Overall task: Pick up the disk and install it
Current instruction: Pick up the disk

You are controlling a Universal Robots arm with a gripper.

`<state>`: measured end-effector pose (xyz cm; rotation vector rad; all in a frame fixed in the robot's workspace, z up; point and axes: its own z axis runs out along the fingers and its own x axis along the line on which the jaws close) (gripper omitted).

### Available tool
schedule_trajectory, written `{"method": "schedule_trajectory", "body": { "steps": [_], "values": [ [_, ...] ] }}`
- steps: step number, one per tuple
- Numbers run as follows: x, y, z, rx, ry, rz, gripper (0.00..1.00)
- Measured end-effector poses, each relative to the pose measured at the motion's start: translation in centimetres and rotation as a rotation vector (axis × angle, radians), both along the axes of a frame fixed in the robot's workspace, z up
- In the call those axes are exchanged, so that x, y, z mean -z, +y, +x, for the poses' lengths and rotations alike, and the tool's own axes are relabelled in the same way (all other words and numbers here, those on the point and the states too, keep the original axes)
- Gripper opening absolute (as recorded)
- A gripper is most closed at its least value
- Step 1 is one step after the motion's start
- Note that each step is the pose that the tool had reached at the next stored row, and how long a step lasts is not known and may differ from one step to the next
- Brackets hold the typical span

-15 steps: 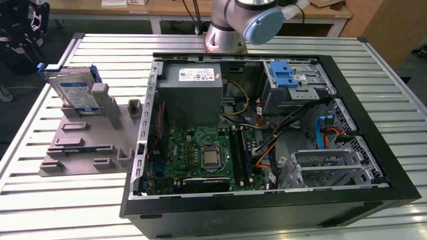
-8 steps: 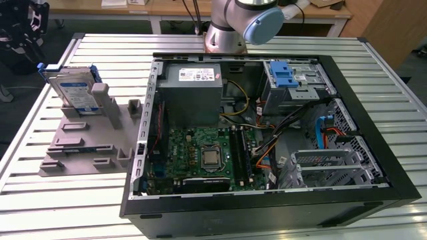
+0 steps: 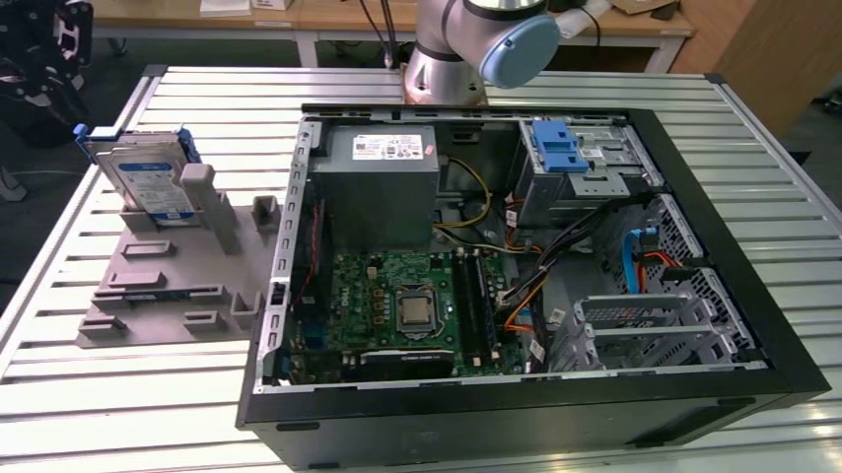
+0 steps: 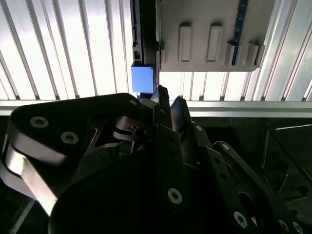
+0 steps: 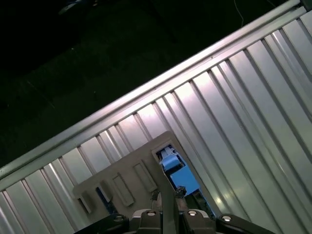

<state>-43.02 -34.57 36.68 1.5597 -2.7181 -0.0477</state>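
Note:
The disk (image 3: 148,179), silver with a white-and-blue label in a blue caddy, stands upright in the grey slotted fixture (image 3: 172,281) at the exterior view's left. My black gripper (image 3: 39,69) hangs beyond the table's far left corner, apart from the disk. In the second wrist view the gripper (image 4: 168,99) has its fingers slightly apart with nothing between them, just short of the caddy's blue end (image 4: 143,79) and the fixture (image 4: 209,39). The first wrist view shows the blue caddy (image 5: 178,171) in the fixture (image 5: 124,183), close ahead of the gripper (image 5: 168,195).
An open black computer case (image 3: 736,296) lies on the slatted metal table (image 3: 145,394), with motherboard (image 3: 408,305), power supply (image 3: 382,172) and a drive bay with a blue latch (image 3: 559,148). The arm's base (image 3: 448,59) stands behind the case.

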Motion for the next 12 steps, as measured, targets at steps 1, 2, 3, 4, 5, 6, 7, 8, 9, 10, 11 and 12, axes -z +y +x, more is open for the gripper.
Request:
{"method": "schedule_trajectory", "body": {
  "steps": [1,2,3,4,5,6,7,8,9,10,11,12],
  "values": [
    [0.00,0.00,0.00,-0.016,0.0000,0.0000,0.24],
    [0.01,0.00,0.00,-0.030,0.0000,0.0001,0.24],
    [0.01,0.00,0.00,-0.045,0.0000,0.0000,0.24],
    [0.01,0.00,0.00,-0.059,0.0000,0.0000,0.24],
    [0.01,0.00,0.00,-0.072,0.0000,0.0000,0.24],
    [0.01,0.00,0.00,-0.085,0.0000,0.0000,0.24],
    [0.01,0.00,0.00,-0.099,0.0000,0.0000,0.24],
    [0.01,0.00,0.00,-0.110,0.0000,0.0000,0.24],
    [0.01,0.00,0.00,-0.120,0.0000,0.0000,0.24],
    [0.01,0.00,0.00,-0.130,0.0000,0.0000,0.24],
    [0.01,0.00,0.00,-0.140,0.0000,0.0000,0.24],
    [0.01,0.00,0.00,-0.150,0.0000,0.0000,0.24]
  ]
}}
